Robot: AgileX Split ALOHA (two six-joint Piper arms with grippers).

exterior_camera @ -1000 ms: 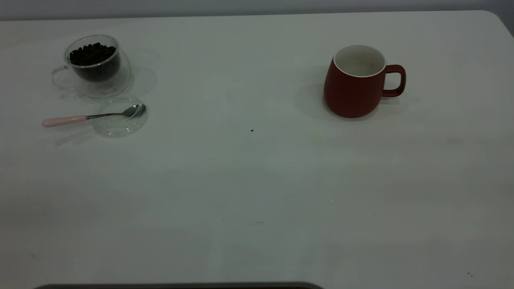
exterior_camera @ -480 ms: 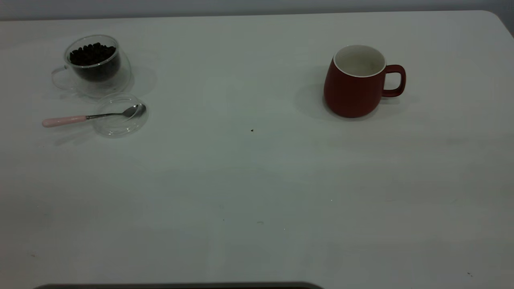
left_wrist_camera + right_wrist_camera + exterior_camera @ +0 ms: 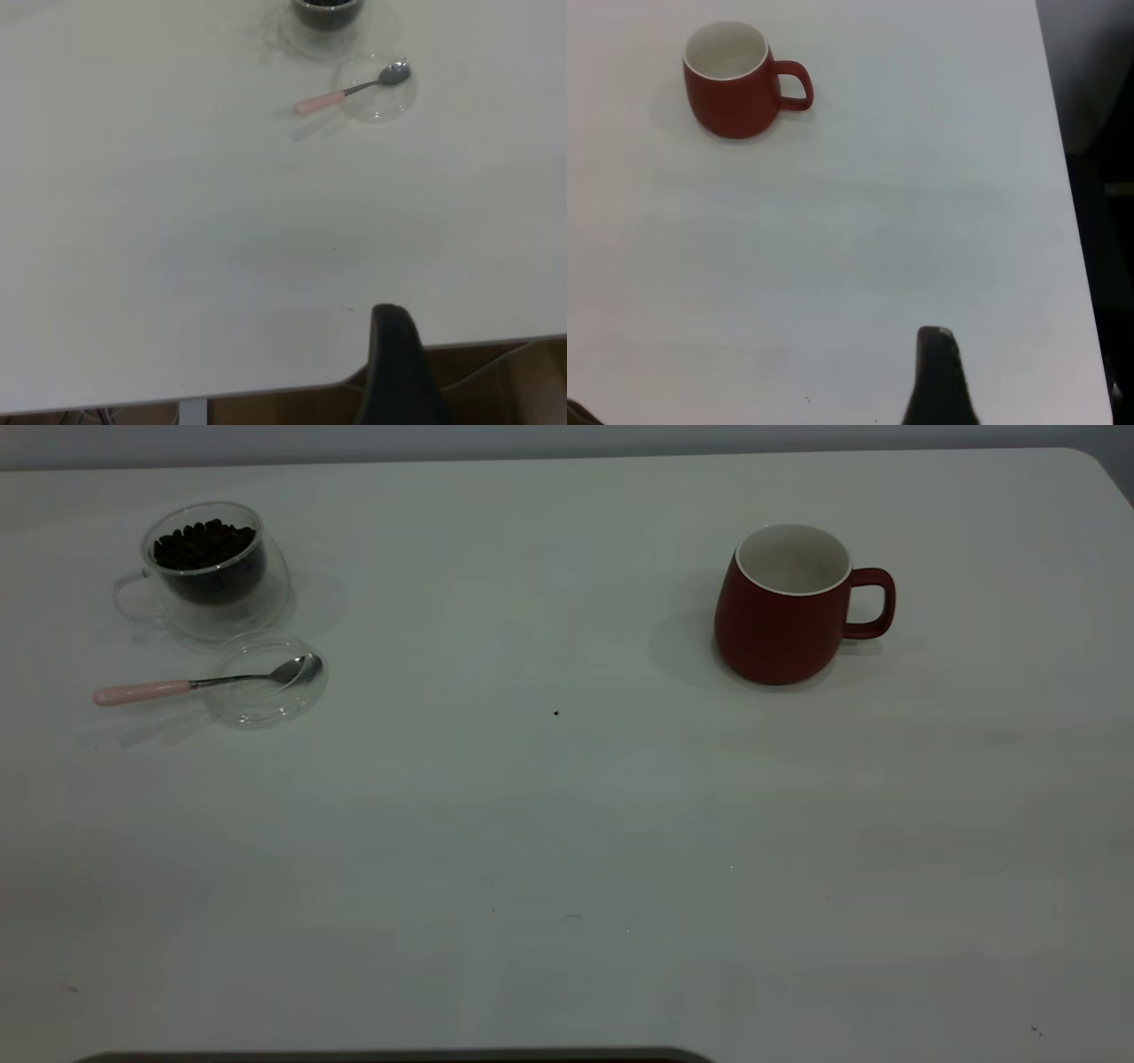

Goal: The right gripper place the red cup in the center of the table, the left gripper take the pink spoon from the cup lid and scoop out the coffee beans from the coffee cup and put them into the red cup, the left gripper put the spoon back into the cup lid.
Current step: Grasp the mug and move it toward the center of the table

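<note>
A large white table fills the exterior view, with a grey wall behind it. On its right half stands the red cup, upright, white inside, handle pointing right. At the far left stands the coffee cup, clear glass, holding dark coffee beans. Just in front of it, touching or nearly so, lies the cup lid. The pink spoon rests with its silver bowl in the lid and its pink handle sticking out to the left.

One dark fingertip of the left gripper shows above the table's near edge, well apart from the spoon. Two fingertips of the right gripper show, well apart from the red cup. The right gripper's fingers are spread. Whether the left gripper's fingers are spread or closed cannot be told.
</note>
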